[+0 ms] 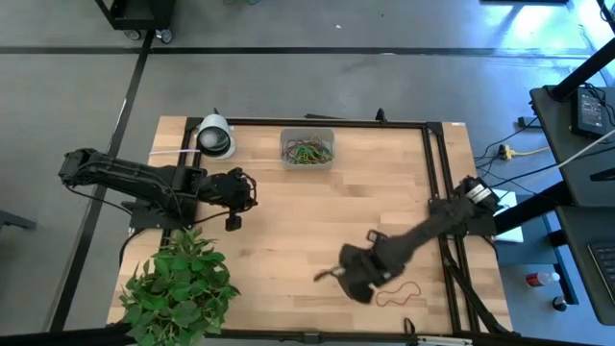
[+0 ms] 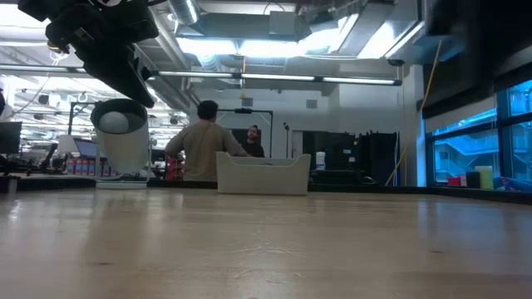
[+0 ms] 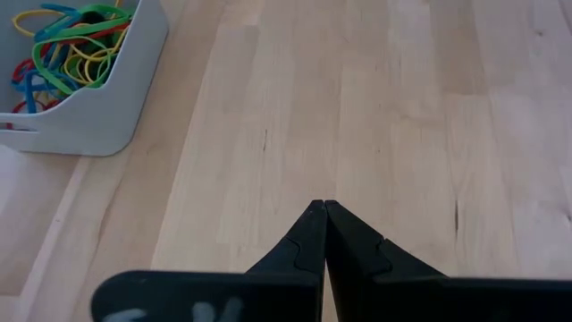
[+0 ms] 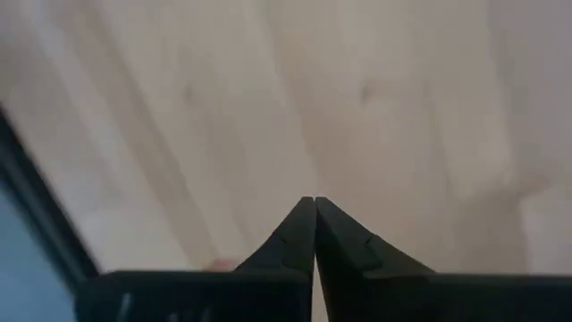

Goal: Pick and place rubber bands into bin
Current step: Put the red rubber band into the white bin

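Observation:
The bin (image 1: 307, 149) stands near the table's far edge, with a tangle of green, yellow, red and blue rubber bands (image 1: 308, 151) inside. It also shows in the left wrist view as the bin (image 3: 98, 98) and in the low view as the bin (image 2: 263, 174). One red rubber band (image 1: 400, 295) lies flat on the table near the near edge. My right gripper (image 1: 325, 276) is left of that band, above the wood; my right gripper (image 4: 314, 199) is shut, and nothing shows between its fingers. My left gripper (image 1: 252, 188) waits at the table's left; my left gripper (image 3: 323, 204) is shut and holds nothing.
A round white-and-black lamp (image 1: 215, 137) stands left of the bin at the far edge. A green potted plant (image 1: 183, 288) fills the near left corner. A black frame rail (image 1: 437, 192) runs along the table's right side. People stand in the room beyond the table.

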